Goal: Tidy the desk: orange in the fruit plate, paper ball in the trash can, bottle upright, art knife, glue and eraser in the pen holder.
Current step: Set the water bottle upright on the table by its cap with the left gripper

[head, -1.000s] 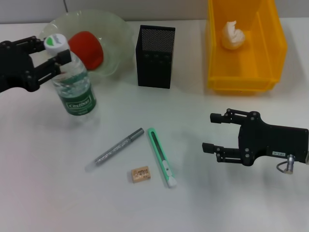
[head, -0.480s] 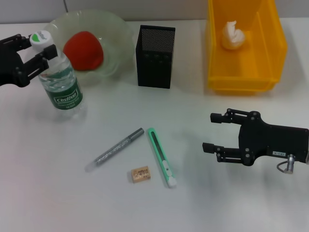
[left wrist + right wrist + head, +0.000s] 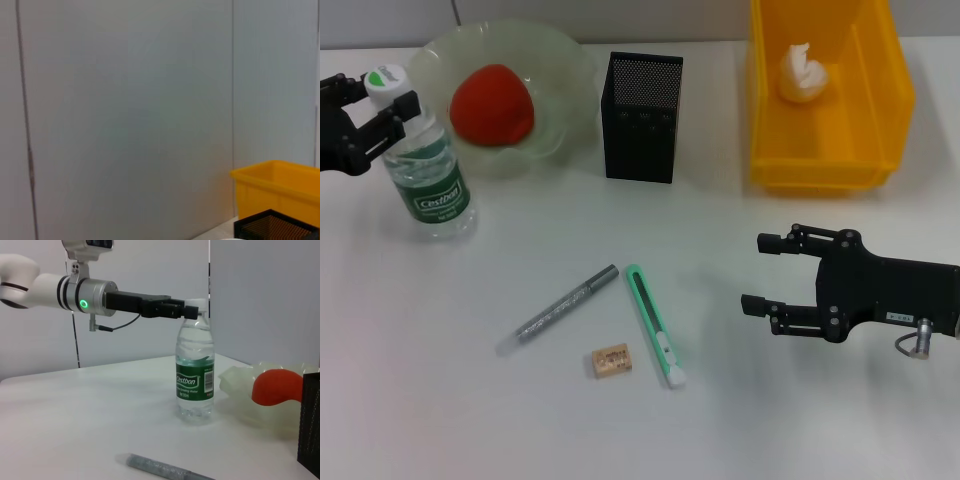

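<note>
Bottle (image 3: 195,372) upright on table (image 3: 75,410), neck between left fingers (image 3: 172,310).

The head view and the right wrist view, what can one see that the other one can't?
Only the head view shows the right gripper open over the table, the art knife, the eraser, and the paper ball in the yellow trash can. Only the right wrist view shows the white left arm from the side and the wall behind it. Both show the left gripper at the neck of the upright bottle, the orange in the fruit plate, the pen holder and the glue.
</note>
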Tool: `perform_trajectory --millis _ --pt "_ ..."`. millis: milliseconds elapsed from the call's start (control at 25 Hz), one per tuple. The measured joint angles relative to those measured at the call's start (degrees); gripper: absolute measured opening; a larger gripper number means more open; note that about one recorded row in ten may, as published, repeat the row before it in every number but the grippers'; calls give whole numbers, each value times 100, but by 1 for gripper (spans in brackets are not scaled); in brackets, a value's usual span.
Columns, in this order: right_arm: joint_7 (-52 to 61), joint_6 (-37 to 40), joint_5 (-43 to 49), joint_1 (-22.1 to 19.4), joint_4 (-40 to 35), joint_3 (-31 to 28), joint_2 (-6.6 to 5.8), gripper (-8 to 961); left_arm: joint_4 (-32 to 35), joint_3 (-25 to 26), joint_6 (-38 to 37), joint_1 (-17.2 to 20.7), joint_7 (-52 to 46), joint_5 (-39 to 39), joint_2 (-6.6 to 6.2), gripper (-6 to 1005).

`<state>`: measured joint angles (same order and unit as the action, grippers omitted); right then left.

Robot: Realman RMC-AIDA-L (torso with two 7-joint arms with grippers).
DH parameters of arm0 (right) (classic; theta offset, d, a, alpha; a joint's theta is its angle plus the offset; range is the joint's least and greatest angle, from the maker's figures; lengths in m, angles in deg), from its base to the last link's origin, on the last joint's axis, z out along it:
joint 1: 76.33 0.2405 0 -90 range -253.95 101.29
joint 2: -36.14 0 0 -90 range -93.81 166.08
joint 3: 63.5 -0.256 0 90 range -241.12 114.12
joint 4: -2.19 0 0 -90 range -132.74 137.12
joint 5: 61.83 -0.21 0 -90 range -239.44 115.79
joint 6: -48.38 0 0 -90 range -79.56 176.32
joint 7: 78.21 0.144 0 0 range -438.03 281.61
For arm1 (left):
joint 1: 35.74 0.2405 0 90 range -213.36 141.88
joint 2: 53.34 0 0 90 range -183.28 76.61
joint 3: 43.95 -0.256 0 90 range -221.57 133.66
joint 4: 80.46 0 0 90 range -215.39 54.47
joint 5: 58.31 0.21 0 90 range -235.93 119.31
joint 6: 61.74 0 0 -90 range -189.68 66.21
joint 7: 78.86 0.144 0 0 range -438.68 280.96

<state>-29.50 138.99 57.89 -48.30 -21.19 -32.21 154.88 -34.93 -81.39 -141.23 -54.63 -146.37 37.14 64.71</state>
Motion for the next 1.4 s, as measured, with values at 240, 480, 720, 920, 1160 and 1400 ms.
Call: perform_trajectory --millis 240,480,720,920,1160,1400 --pt "-2 0 0 0 0 0 -1 754 0 0 140 18 18 3 -2 472" --pt "-2 -32 0 7 0 0 -1 753 0 74 202 43 68 -9 4 473" --pt "-3 -41 0 16 0 0 -1 753 0 79 202 45 76 -10 15 475" --pt "-2 -44 -1 18 0 0 -1 753 -1 79 202 44 85 -9 16 477" --pt "-2 -44 0 18 0 0 -1 753 -24 115 198 33 125 -18 26 478" --pt "-2 -44 -1 13 0 0 8 753 -28 126 166 34 125 -25 26 480"
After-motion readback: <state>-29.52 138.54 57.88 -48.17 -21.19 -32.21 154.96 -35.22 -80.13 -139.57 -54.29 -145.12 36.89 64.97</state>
